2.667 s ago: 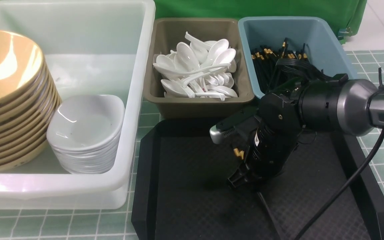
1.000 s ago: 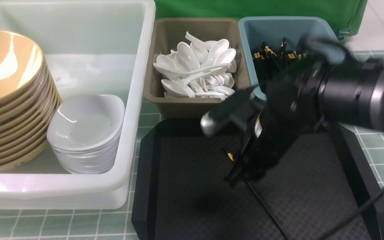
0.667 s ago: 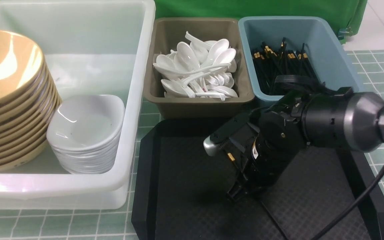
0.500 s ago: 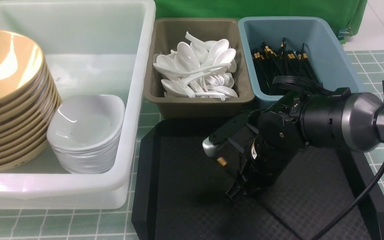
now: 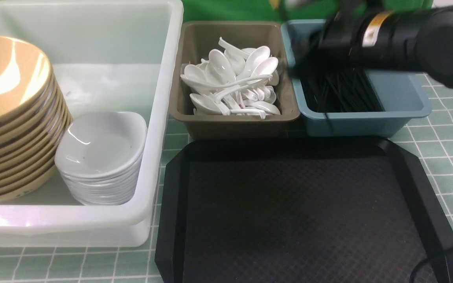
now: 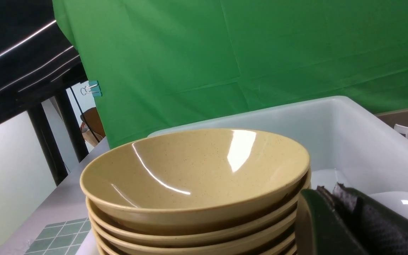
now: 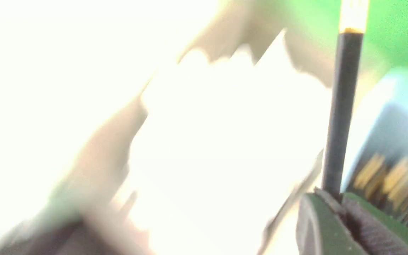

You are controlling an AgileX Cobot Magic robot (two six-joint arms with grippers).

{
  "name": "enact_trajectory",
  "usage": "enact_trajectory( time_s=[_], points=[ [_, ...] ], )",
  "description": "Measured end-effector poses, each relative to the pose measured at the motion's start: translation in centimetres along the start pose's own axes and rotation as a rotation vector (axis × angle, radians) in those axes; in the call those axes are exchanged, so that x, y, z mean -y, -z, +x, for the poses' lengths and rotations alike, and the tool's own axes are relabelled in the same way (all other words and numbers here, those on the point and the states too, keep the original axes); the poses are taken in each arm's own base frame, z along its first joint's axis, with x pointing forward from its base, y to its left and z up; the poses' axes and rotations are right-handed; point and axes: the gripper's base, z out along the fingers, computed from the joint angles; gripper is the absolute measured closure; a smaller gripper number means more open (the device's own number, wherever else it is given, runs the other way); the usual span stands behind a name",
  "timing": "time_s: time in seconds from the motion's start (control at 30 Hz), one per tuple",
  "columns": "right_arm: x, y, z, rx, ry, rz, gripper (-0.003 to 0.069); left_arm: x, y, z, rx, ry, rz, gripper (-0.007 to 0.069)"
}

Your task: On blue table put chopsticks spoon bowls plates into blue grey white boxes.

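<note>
Jutting from the tight pinch of the right gripper (image 7: 336,200), one black chopstick (image 7: 340,106) is over the blue bin (image 5: 352,124), upper right of the front view. This looks like the drop-off step; next it should lower and release among the chopsticks (image 5: 340,92). The left gripper (image 6: 335,198) is closed beside the bowls (image 6: 197,184).

The blurred right arm (image 5: 399,39) hides the far end of the blue bin (image 5: 368,122) and its chopsticks (image 5: 340,94). The right wrist view is washed out and smeared, and one chopstick (image 7: 342,106) is cut off by its edge. The front view's left edge cuts the bowls (image 5: 6,118).
</note>
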Motion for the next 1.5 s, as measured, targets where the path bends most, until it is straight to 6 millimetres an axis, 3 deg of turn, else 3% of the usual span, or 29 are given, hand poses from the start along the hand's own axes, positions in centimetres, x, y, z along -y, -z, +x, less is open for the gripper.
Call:
enact_trajectory(
  time_s=[0.07,0.1,0.17,0.3,0.37,0.43,0.57,0.67,0.87,1.0,1.1,1.2,1.5],
  points=[
    [1.5,-1.5,0.3,0.103,-0.026,0.047,0.0591,0.0,0.0,0.0,0.0,0.0,0.0,0.062],
    [3.2,-3.5,1.2,0.208,-0.055,0.095,0.0591,0.0,0.0,0.0,0.0,0.001,0.0,0.062],
    [4.2,-5.1,2.3,0.231,-0.073,0.121,0.0591,0.0,0.0,0.0,-0.001,0.005,0.001,0.062],
    [6.1,-9.8,7.5,-0.009,-0.128,0.142,0.0552,0.1,0.0,0.1,-0.008,0.031,0.006,0.062],
    [6.2,-10.6,8.9,-0.116,-0.141,0.136,0.0487,0.1,0.0,0.1,-0.009,0.034,0.007,0.062],
    [6.2,-10.6,8.9,-0.167,-0.144,0.131,0.0407,0.1,0.0,0.1,-0.01,0.035,0.007,0.062],
    [6.4,-9.2,7.0,-0.23,-0.144,0.127,0.0331,0.1,0.0,0.1,-0.01,0.036,0.007,0.062],
    [6.4,-6.4,4.5,-0.293,-0.14,0.122,0.0336,0.1,0.0,0.1,-0.01,0.036,0.007,0.062],
    [5.2,3.2,-1.5,-0.255,-0.051,0.1,0.049,0.1,0.0,0.1,-0.012,0.037,0.006,0.062],
    [2.9,8.4,-2.3,-0.181,0.043,0.052,0.0587,0.1,0.0,0.1,-0.012,0.037,0.006,0.062],
    [1.3,12.1,-0.9,-0.155,0.083,0.018,0.0622,0.1,0.0,0.1,-0.013,0.038,0.006,0.062],
    [0.3,16.4,2.6,-0.122,0.057,0.007,0.0623,0.1,0.0,0.1,-0.013,0.038,0.006,0.062],
    [-1.3,24.5,12.4,-0.028,-0.148,0.023,0.0622,0.1,0.0,0.1,-0.013,0.038,0.006,0.062]
  ],
)
